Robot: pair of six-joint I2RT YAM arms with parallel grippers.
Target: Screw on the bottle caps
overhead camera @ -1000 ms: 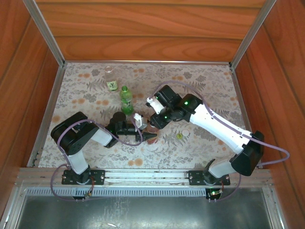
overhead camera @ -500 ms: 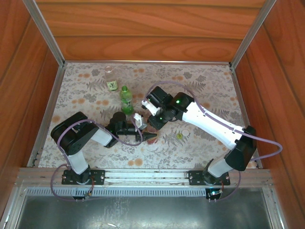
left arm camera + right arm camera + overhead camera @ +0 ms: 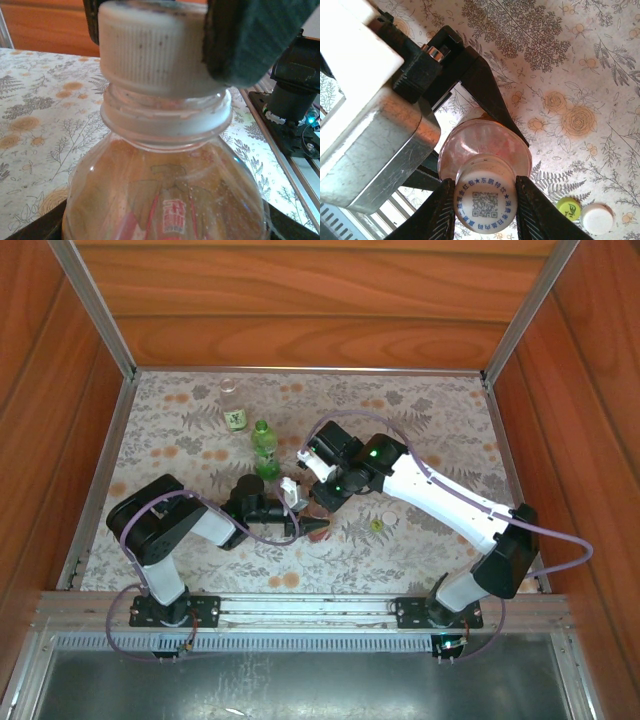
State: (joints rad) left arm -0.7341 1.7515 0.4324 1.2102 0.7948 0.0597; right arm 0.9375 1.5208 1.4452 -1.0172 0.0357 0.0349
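Right pincer (image 3: 487,212) clamps white cap (image 3: 485,200) atop upright amber bottle (image 3: 490,145), left pincer (image 3: 316,524) gripping it.

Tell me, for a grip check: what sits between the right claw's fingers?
The white cap on the amber bottle, fingers against both sides, seen in the right wrist view.

top view: high up and far off, looks down on the whole worktop (image 3: 170,450) | left wrist: very near, looks sideways at the amber bottle (image 3: 165,200) and its white cap (image 3: 150,55) | right wrist: near, looks straight down on that cap | shared: both wrist views see the bottle, cap and flowery worktop
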